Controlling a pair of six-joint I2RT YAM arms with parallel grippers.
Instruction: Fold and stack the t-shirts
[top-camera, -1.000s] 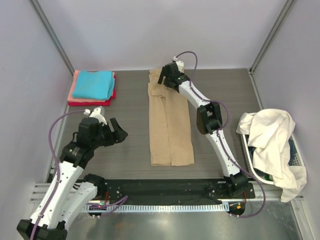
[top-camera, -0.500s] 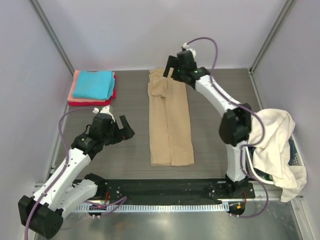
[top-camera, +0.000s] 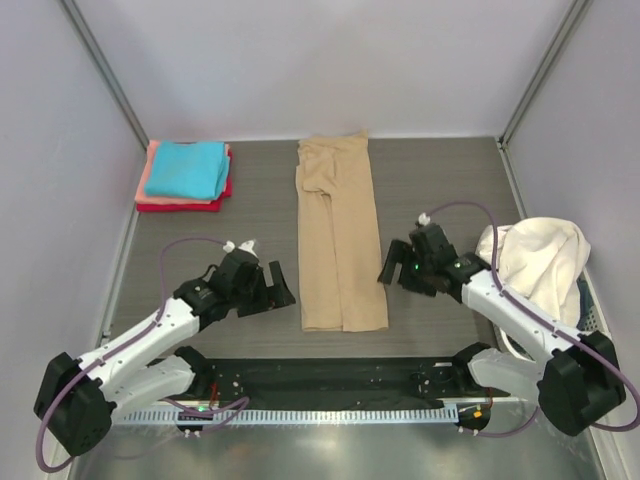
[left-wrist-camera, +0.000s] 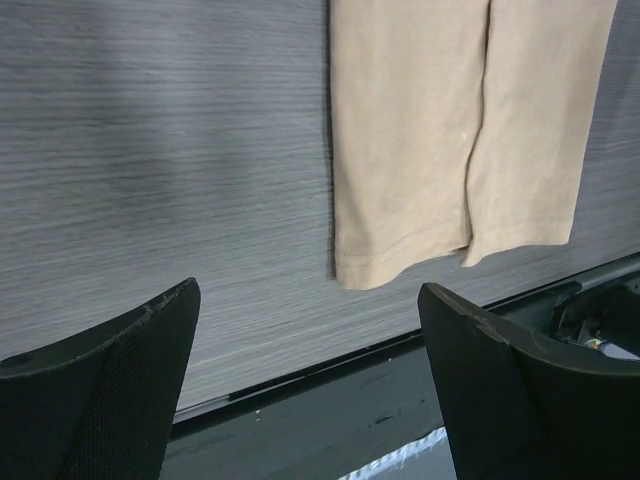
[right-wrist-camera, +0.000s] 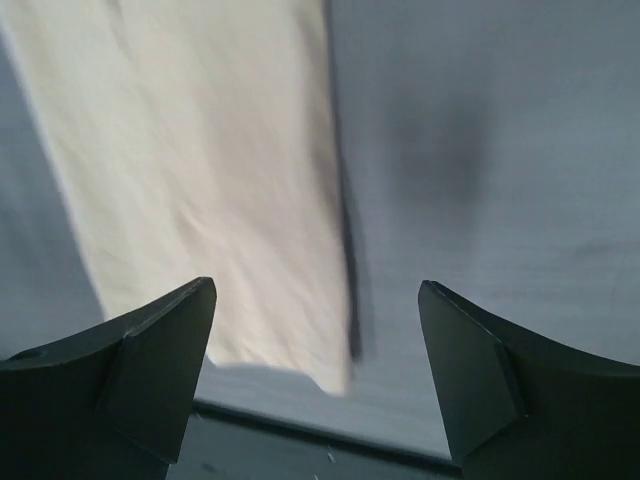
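A long pair of tan trousers lies folded into a narrow strip down the middle of the table, flat and untouched. My left gripper (top-camera: 280, 287) hovers open just left of its near hem, which shows ahead in the left wrist view as the tan trousers (left-wrist-camera: 450, 130) beyond the left gripper (left-wrist-camera: 308, 300). My right gripper (top-camera: 393, 272) stands open just right of the same hem; the right wrist view shows the blurred tan cloth (right-wrist-camera: 200, 170) past the empty right gripper (right-wrist-camera: 318, 290). A folded stack sits back left, with the turquoise t-shirt (top-camera: 185, 167) on top of the pink and red ones.
Cream-white shirts (top-camera: 540, 265) hang in a heap over the white basket (top-camera: 597, 312) at the right edge. A black rail (top-camera: 330, 378) runs along the table's near edge, under both arms. Grey walls close in the left, back and right.
My right arm has pulled back from the tan trousers' far end to beside their near hem. My left arm has slid right toward the trousers' near left corner.
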